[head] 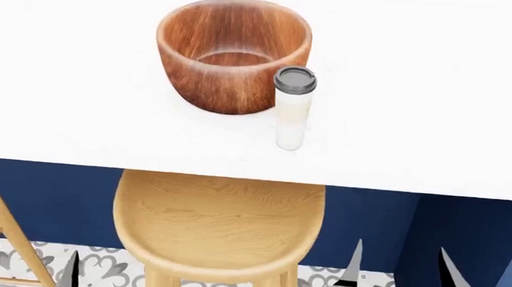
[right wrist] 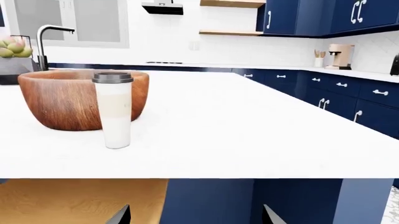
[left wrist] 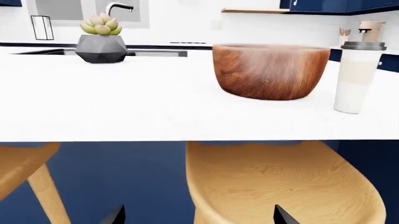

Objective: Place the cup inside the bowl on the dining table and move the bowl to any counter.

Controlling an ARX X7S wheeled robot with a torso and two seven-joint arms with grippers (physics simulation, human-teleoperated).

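cup (head: 292,109): upright on dining table (head: 436,108), just beside bowl (head: 232,52), well beyond both fingertip pairs
left gripper (left wrist: 198,217): spread wide, empty, below table edge
right gripper (right wrist: 196,217): spread wide, empty, below table edge

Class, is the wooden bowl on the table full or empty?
Empty: the head view shows the bowl's bare wooden inside; the cup stands outside.

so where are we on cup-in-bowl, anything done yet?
Nothing done. The cup stands upright on the dining table beside the bowl, which is empty. Both end effectors, left and right, hang open below the table edge, holding nothing. Left: grasp cup, drop it in, carry bowl to a counter.
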